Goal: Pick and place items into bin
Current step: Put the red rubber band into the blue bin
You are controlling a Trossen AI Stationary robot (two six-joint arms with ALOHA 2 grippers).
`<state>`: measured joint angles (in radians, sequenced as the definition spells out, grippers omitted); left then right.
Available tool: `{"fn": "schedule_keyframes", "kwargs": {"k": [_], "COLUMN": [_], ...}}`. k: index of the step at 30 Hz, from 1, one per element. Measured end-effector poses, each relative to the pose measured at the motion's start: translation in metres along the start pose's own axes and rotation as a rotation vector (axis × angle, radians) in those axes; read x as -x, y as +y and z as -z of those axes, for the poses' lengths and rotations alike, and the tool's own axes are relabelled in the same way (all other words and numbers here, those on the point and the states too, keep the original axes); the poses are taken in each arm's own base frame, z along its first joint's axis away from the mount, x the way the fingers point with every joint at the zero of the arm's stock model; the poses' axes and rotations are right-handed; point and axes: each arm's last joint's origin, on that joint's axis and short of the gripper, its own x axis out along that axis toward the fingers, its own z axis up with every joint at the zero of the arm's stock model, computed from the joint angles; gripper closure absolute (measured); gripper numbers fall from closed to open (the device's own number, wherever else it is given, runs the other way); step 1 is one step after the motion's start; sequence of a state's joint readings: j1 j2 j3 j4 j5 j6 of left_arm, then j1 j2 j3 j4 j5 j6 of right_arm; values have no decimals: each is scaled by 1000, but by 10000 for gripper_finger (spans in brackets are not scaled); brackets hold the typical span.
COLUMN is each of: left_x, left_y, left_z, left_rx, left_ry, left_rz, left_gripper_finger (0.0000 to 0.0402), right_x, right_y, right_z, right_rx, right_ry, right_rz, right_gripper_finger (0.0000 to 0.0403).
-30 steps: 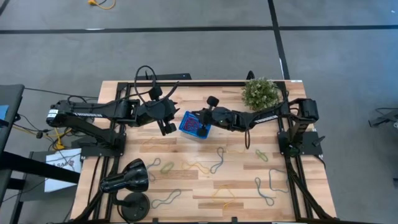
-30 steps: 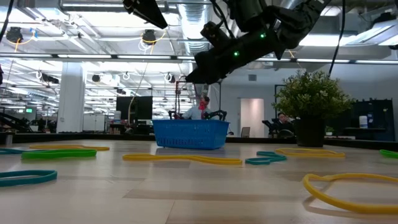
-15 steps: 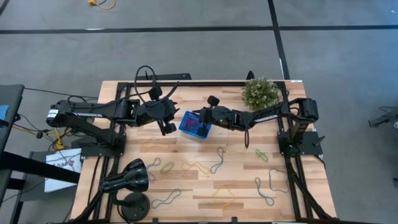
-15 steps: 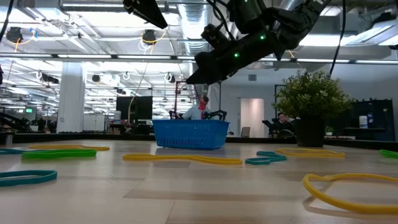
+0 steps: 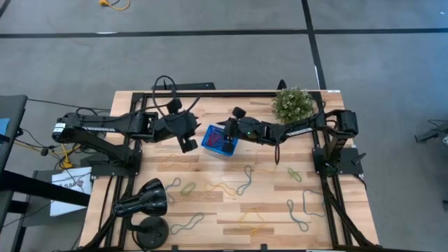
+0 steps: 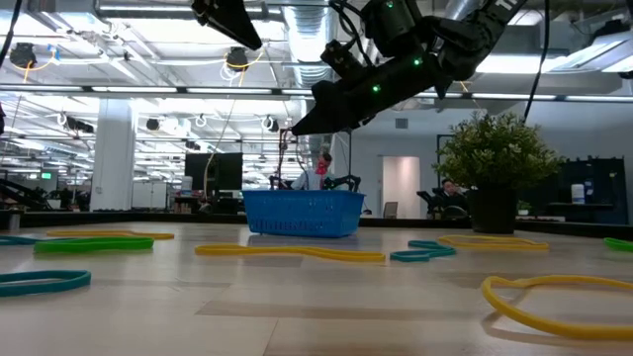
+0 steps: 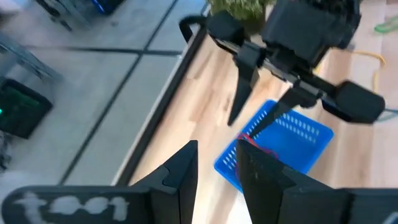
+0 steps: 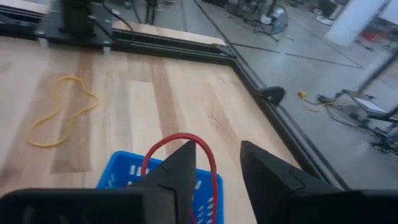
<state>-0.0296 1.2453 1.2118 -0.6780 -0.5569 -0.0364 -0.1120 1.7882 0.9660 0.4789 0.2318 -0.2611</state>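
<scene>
Two arms are up over the far half of the table (image 5: 210,210). Right end effector (image 5: 225,142) hangs over the blue bin (image 5: 219,141), fingers spread apart, with a red loop (image 8: 183,155) hanging between them into the bin, not pinched. Left end effector (image 5: 189,145) sits just beside the bin on its left, fingers parted, nothing between them. Rest of the loops are scattered toward the near edge, like a yellow one (image 6: 292,253) in front of the bin.

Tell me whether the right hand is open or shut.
Open. In the left wrist view, the right hand shows its two fingers spread apart above the bin, with a red loop at their tips.
</scene>
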Motion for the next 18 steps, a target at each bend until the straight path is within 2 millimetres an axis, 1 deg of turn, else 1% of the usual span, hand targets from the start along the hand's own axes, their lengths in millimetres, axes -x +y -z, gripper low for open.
{"fn": "schedule_keyframes", "kwargs": {"k": [6, 10, 14, 18], "left_x": [0, 1, 1, 1], "left_y": [-2, -3, -3, -3], "left_z": [8, 11, 11, 11], "left_rx": [13, 26, 51, 52], "left_ry": [82, 107, 115, 115], "left_rz": [72, 111, 123, 121], "left_gripper_finger": [301, 301, 301, 301], "right_x": [0, 0, 0, 0], "right_y": [3, 4, 5, 4], "right_z": [0, 1, 8, 13], "right_rx": [1, 3, -25, -42], "right_ry": [-20, -13, 57, 106], "right_rz": [-86, -134, -151, -149], "right_gripper_finger": [236, 202, 175, 165]}}
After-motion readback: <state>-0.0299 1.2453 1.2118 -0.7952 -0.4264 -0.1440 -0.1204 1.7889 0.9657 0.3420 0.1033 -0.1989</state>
